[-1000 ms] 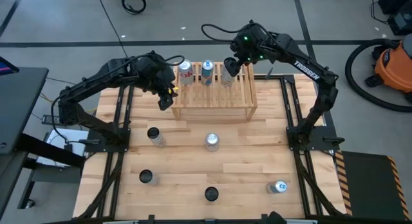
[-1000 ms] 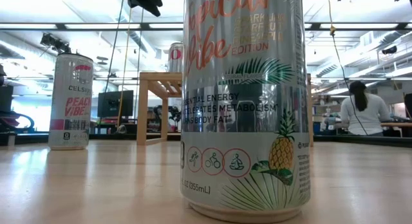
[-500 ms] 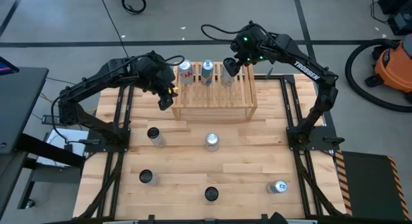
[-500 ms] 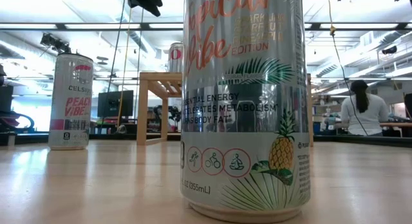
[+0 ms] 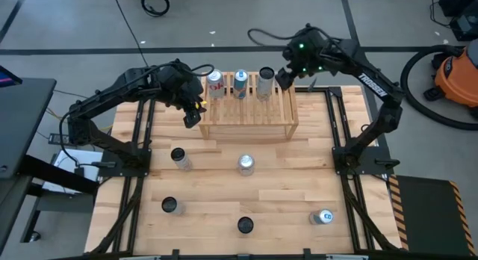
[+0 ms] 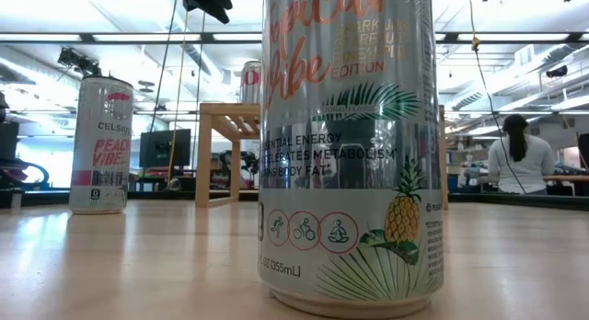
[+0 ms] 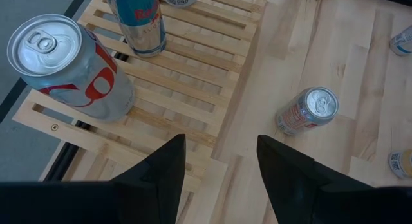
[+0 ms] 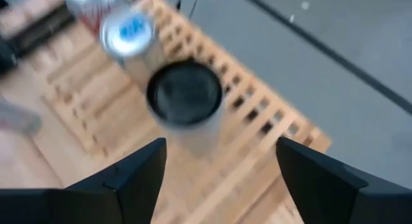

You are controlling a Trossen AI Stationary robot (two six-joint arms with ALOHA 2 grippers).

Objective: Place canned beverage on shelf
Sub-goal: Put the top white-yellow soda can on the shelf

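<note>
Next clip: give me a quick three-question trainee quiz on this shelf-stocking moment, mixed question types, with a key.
1. How many cans stand on the shelf?
2. True or false: the right gripper is clamped on the black-topped can.
3. Which stands upright on the table? A) the can near the right front corner B) the red-and-silver can C) the blue can

Key:
1. Three.
2. False: its fingers stand open, clear of the can.
3. A; B and C stand upright on the shelf.

The high view looks straight down on the table (image 5: 224, 193); the low view sits at tabletop height, nearly touching one can (image 6: 348, 145); both wrist views look down on the shelf (image 7: 193, 76), at the high view's twelve o'clock.
</note>
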